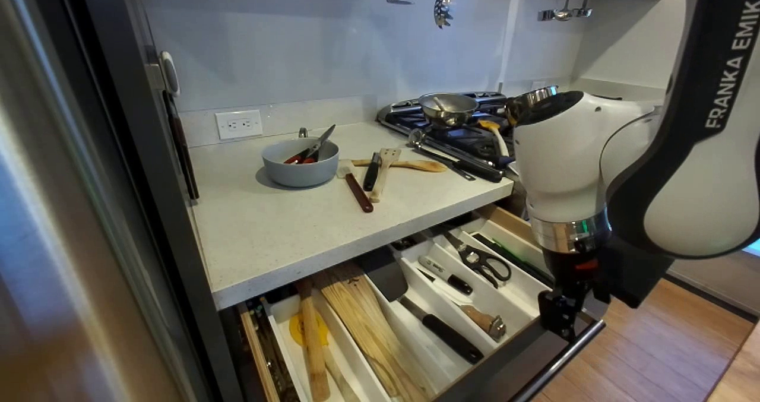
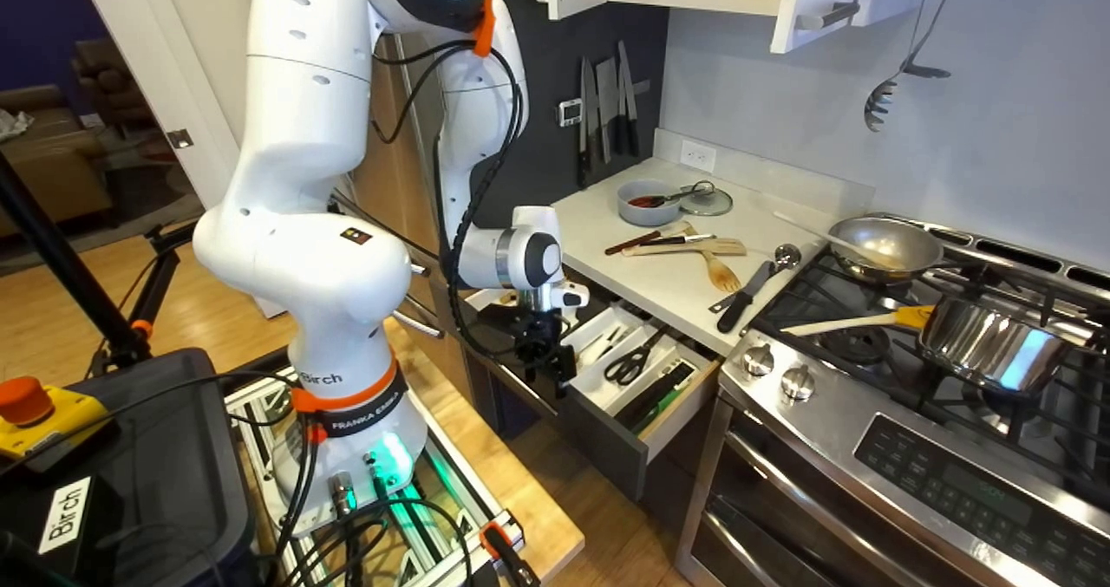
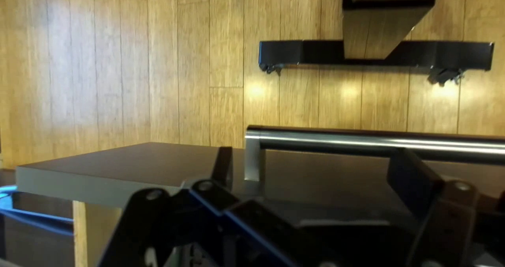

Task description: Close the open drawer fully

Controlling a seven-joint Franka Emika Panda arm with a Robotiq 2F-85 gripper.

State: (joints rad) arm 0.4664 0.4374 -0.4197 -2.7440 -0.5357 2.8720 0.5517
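Observation:
The drawer is pulled out below the counter; its dark front (image 1: 493, 369) shows in both exterior views (image 2: 607, 448) and in the wrist view (image 3: 130, 160). Its whitish dividers and utensils are exposed. The silver bar handle (image 1: 561, 363) runs along the front and crosses the wrist view (image 3: 355, 140). My gripper (image 1: 561, 319) points down at the top of the drawer front, near one end of the handle; it shows in an exterior view too (image 2: 546, 366). In the wrist view the gripper (image 3: 311, 152) is open, its fingers apart with the handle's end post between them. I cannot tell whether it touches.
The counter (image 1: 267, 230) overhangs the drawer. It holds a grey bowl (image 1: 301, 163) and several loose utensils. The stove (image 2: 832, 388) with pans stands beside the drawer. A tall dark panel (image 1: 172, 271) flanks its other side. The robot's wooden table (image 2: 520, 500) faces the drawers.

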